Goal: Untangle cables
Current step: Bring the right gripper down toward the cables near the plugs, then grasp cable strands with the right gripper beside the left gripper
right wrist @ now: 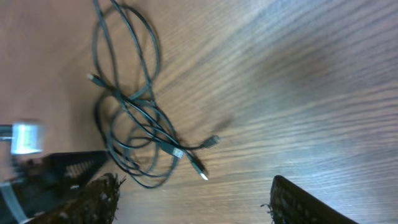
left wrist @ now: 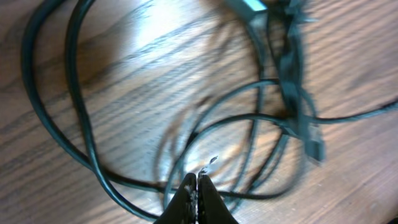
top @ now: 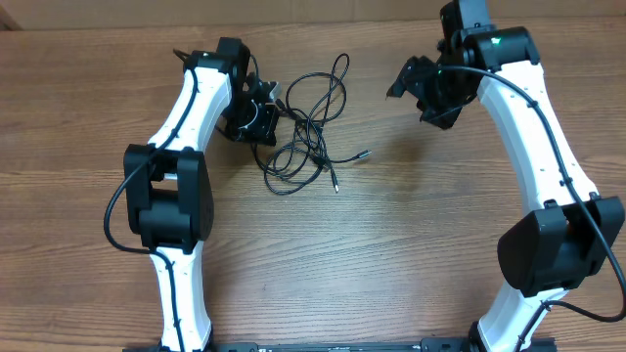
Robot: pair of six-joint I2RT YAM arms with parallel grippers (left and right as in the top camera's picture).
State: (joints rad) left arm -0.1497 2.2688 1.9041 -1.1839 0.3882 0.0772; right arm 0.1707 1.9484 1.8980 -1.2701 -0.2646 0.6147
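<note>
Tangled cables (top: 311, 124) stretch far-to-near, loose plugs (top: 364, 154) trailing rightward

The cables (top: 311, 124) are black with small silvery plug tips; the table (top: 391, 254) is brown wood with a fine streaked grain; the left arm (top: 191, 108) and the right arm (top: 533, 127) are white with black joint covers.

one tangle of thin black cables (top: 308, 127) (strand count unreadable, too knotted), at least three plug ends (right wrist: 213, 140) (right wrist: 203, 175) (right wrist: 92, 78), two white arms, left arm (top: 196, 103), right arm (top: 533, 122), two grippers, left gripper (left wrist: 197, 180), right gripper (right wrist: 194, 190), one wooden table (top: 411, 244)
</note>
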